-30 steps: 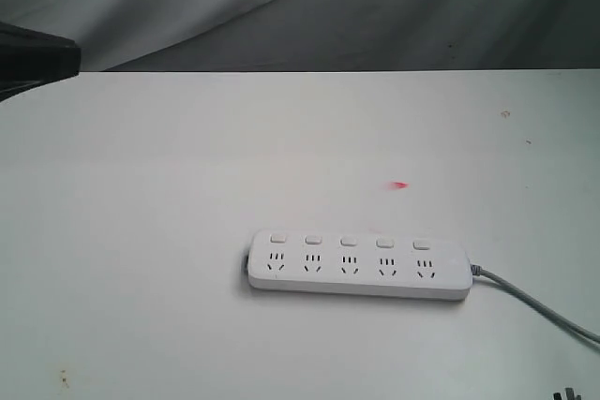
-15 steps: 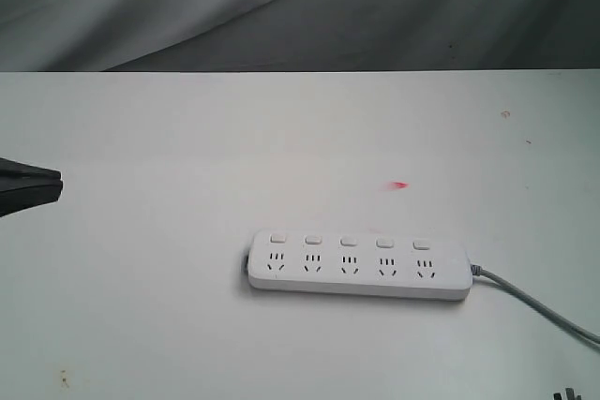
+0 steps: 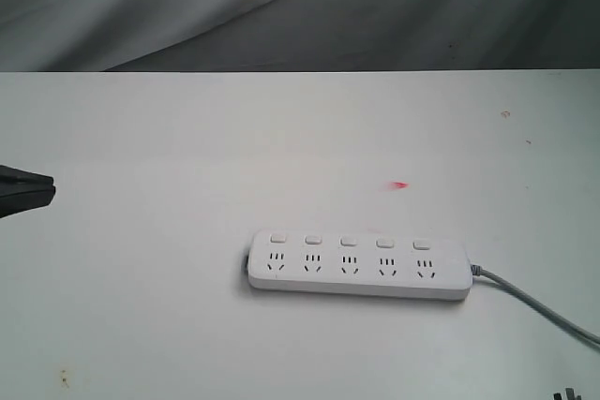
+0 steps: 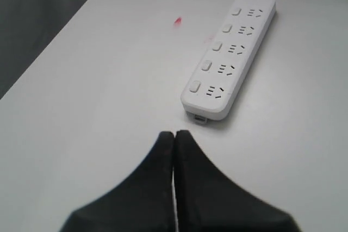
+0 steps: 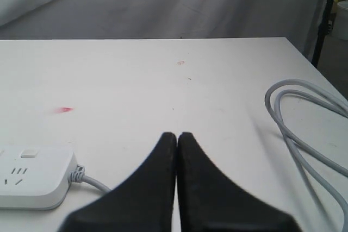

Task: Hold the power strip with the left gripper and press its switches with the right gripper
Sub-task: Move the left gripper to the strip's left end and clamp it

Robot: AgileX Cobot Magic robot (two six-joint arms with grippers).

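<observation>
The white power strip lies flat on the white table, its five switches in a row on the far side and its grey cord running off to the right. At the left edge of the exterior view, well away from the strip, my left gripper shows only its black tip. In the left wrist view that gripper is shut on nothing, with the power strip a short way beyond it. My right gripper is shut and empty; the cord end of the power strip lies beside it.
A small red mark sits on the table behind the strip. The grey cord loops across the table near its right edge. A grey cloth backdrop hangs behind the table.
The left gripper has come down from the upper left edge but is still well above the table, then drawn back slightly left. The power strip has not moved.
</observation>
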